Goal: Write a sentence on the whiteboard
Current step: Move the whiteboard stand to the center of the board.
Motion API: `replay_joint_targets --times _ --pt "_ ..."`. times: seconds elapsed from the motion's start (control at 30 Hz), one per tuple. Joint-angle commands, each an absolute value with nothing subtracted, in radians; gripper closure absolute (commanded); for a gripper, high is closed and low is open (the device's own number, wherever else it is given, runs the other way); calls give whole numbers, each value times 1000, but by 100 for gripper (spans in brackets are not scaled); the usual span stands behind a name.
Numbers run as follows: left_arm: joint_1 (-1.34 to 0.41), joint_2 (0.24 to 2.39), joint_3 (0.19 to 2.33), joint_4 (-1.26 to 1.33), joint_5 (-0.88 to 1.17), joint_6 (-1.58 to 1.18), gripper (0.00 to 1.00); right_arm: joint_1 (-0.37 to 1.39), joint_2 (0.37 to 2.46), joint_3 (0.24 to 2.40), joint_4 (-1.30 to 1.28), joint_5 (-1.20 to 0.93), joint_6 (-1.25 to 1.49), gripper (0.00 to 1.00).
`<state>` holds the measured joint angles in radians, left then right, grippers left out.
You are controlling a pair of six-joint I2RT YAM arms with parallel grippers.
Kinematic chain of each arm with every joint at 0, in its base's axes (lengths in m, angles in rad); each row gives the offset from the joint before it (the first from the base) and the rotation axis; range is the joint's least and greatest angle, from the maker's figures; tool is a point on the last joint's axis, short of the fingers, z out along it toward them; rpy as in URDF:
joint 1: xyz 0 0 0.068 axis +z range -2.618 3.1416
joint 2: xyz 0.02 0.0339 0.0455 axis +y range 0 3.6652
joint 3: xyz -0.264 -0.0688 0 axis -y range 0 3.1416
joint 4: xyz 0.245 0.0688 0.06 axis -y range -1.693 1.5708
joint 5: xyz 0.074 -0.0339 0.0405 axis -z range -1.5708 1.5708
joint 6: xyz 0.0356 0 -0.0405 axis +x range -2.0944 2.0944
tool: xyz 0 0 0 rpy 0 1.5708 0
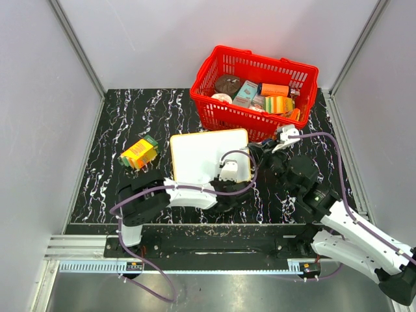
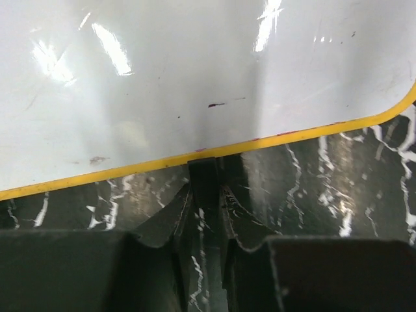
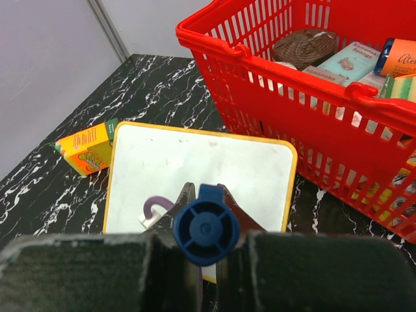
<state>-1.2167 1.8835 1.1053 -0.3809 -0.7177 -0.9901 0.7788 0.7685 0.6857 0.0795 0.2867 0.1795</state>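
The whiteboard (image 1: 201, 155) lies flat on the black marbled table, white with a yellow rim (image 2: 273, 138). Its face (image 3: 214, 162) carries only small smudges; the sentence does not show in any view. My left gripper (image 1: 227, 181) is at the board's near edge, its jaws closed on the rim, with the edge held between them. Just right of the board's right edge, my right gripper (image 1: 260, 153) is shut on a blue marker (image 3: 206, 232). The marker's round butt end faces the right wrist camera, and its tip is hidden.
A red basket (image 1: 257, 88) full of packets stands behind the board, close to its far right corner (image 3: 312, 97). A yellow and green box (image 1: 138, 153) lies left of the board. Grey walls close in the table on three sides.
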Motion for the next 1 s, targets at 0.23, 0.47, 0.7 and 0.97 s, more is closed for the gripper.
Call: replay_joint_targets --times 0.23,0.47,0.7,0.97 --pt "-1281 2026 1310 -465 -601 -1002 100 784 736 686 89 354 170 100" --pt "-1295 2016 1305 -486 -607 -1034 78 782 738 686 87 357 172 100" --pt "-1360 1971 1316 -488 -643 -1025 13 784 742 690 86 353 176 100" --pt "-1407 1895 1364 -601 -637 -1016 5 784 739 701 75 364 169 100"
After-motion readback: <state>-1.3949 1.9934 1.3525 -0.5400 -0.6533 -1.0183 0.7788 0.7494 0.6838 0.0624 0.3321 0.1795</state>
